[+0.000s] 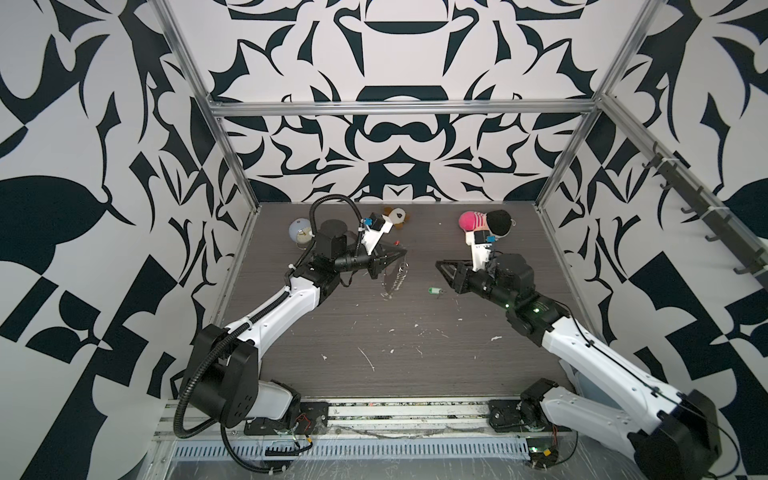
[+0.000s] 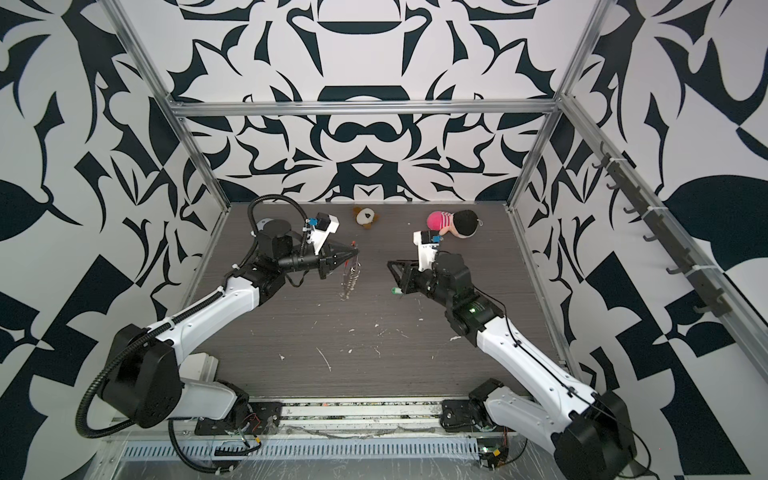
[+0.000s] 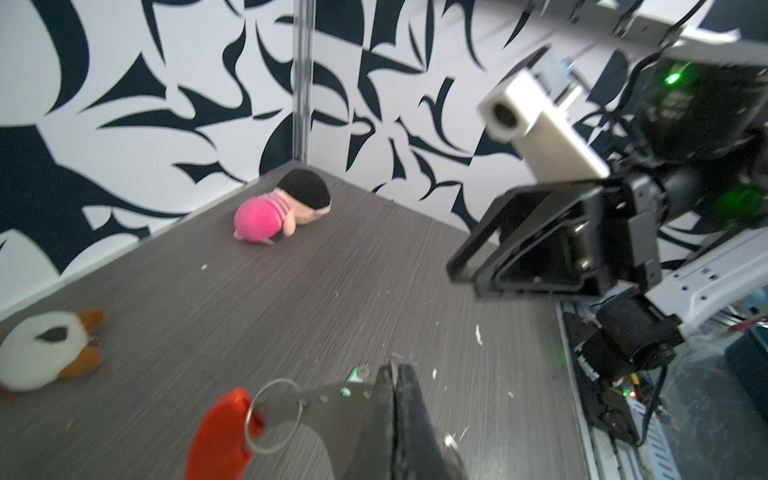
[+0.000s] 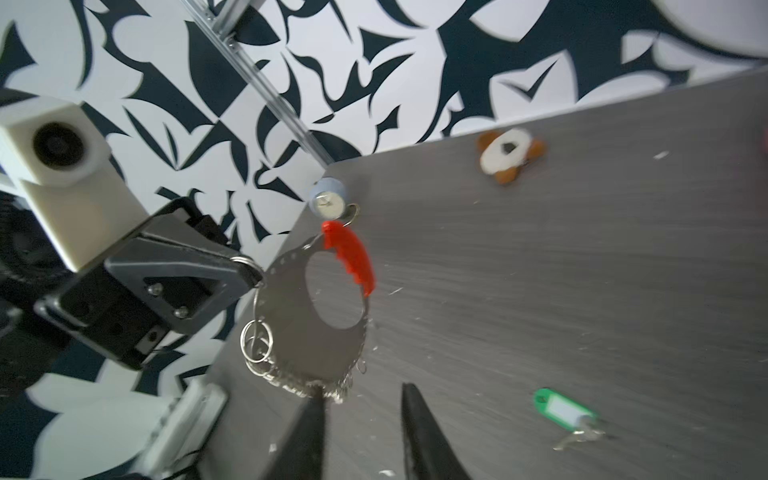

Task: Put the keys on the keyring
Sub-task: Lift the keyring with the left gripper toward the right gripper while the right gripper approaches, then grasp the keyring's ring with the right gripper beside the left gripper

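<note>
One keyring (image 1: 399, 277) hangs long axis vertical from the left hand (image 1: 405, 252)

Both arms reach inward from the near corners. The white-and-black left arm (image 1: 282, 303) holds its black parallel left gripper (image 1: 400, 252) roughly level, jaws pinched tight on the silver keyring with orange-red plastic strip (image 4: 286, 340). The white-and-black right arm (image 1: 582, 345) points its black right gripper (image 4: 361, 388) toward the left one, jaws standing apart.

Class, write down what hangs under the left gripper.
The keyring hangs from the left gripper: silver plate, orange-red strip, rings. The shut jaws cover part of its top ring.
</note>
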### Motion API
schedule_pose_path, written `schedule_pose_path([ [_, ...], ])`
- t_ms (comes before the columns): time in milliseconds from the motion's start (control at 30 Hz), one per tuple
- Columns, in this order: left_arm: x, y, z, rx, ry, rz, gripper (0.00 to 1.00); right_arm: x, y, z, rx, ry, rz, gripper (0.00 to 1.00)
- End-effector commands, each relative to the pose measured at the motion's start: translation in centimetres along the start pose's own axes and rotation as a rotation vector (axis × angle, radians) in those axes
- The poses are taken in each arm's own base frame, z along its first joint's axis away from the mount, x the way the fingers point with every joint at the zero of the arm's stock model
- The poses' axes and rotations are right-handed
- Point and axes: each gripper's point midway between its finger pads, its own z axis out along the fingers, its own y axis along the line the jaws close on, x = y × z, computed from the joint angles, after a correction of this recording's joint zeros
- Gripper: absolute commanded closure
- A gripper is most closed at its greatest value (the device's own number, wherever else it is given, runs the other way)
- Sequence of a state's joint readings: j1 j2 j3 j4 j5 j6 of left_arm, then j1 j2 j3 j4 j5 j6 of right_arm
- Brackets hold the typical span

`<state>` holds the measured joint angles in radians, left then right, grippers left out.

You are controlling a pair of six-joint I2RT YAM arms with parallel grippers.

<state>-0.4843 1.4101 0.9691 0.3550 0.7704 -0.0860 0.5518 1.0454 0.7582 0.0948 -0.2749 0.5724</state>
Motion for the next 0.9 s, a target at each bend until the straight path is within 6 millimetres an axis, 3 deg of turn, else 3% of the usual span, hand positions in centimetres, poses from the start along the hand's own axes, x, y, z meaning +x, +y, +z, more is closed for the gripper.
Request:
schedule_pose_path([
  [0, -2.7, -2.4, -0.3, 0.146, -0.119, -0.009, 1.00, -0.8, 3.4, 1.2, -0.098, -0.004, -0.063, 0.76],
  [67, -2.9, -2.7, -0.5, 0.166, -0.151, -0.019, 1.00, -0.6, 4.3, 2.2, -0.123, -0.002, -0.081, 0.81],
  [233, -2.6, -3.3, -0.6, 0.218, -0.149, -0.048, 1.00, -1.4, 5.8, 2.2, -0.139, -0.042, -0.144, 0.80],
  [433, -2.4, -2.8, -0.6, 0.201, -0.144, -0.098, 1.00, -2.5, 4.1, 1.5, -0.016, -0.082, -0.181, 0.73],
  [600, -2.4, -2.7, -0.3, 0.220, -0.135, -0.137, 1.00, -2.9, 6.4, 0.5, -0.093, -0.043, -0.242, 0.64],
  [767, -2.5, -3.1, -0.3, 0.265, -0.139, -0.151, 1.00, -3.5, 8.8, 0.5, -0.191, -0.016, -0.287, 0.71],
  [867, -2.8, -3.4, -0.3, 0.294, -0.129, -0.177, 1.00, -3.7, 9.1, 0.3, -0.192, -0.016, -0.309, 0.82],
])
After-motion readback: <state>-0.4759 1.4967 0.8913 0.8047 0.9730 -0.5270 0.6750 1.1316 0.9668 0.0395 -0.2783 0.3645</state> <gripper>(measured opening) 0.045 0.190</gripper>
